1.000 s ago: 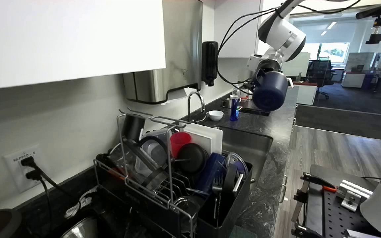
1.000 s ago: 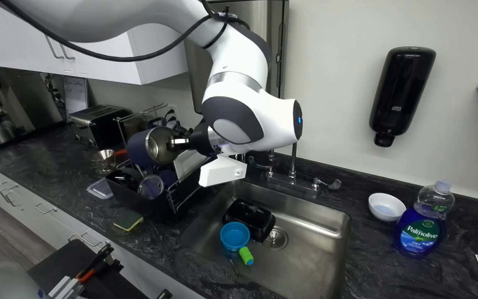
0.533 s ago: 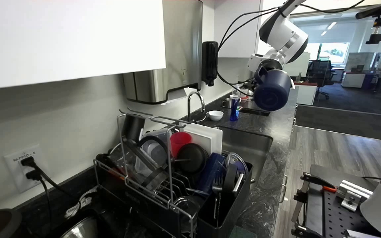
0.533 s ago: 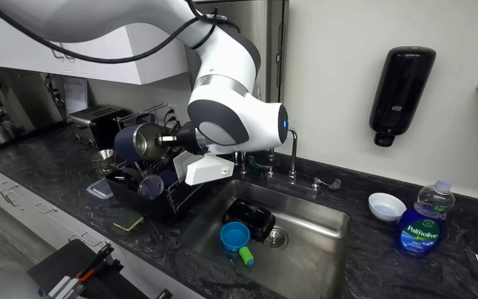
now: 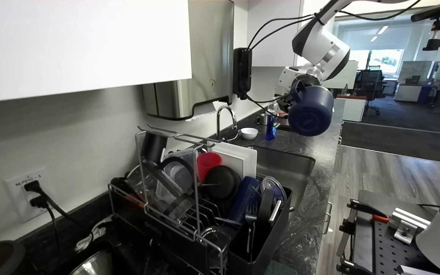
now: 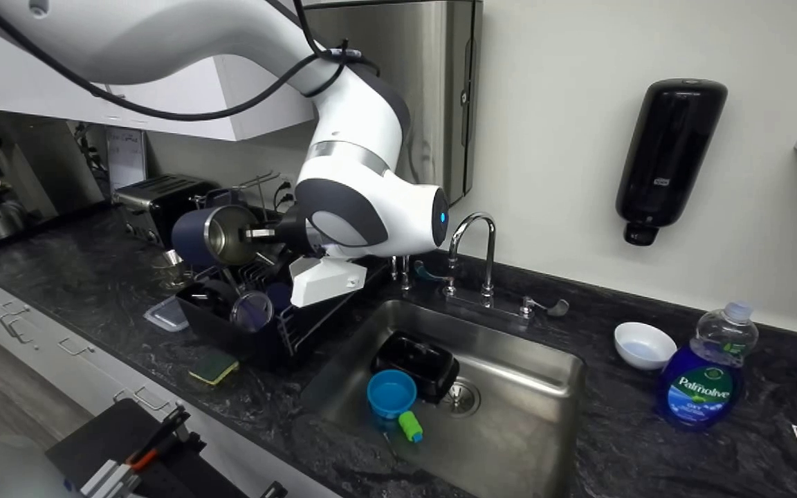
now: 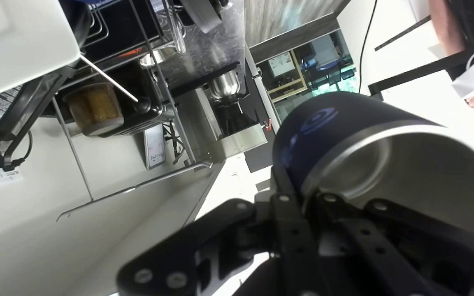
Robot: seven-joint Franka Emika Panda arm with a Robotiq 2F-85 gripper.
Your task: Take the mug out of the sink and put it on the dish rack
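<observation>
The gripper point(image 7: 305, 195), its 2 fingers point(image 7: 287, 216) pinching the rim of the dark-blue mug point(image 5: 311, 110), holds it sideways above the bench point(image 6: 73, 290), between its front and back edges, apart from the dish rack point(image 5: 178, 244).

In an exterior view, we see the arm point(image 6: 360, 117) slope down to the wrist point(image 6: 388, 214), the gripper point(image 6: 253, 236) roughly level. In the wrist view, we note its fingers point(image 7: 291, 226) clamped nearly together.

The tool point(image 6: 253, 234) holds the mug point(image 6: 191, 239) sideways; a sponge point(image 6: 214, 367) lies near the front edge of the surface point(image 6: 267, 398).
</observation>
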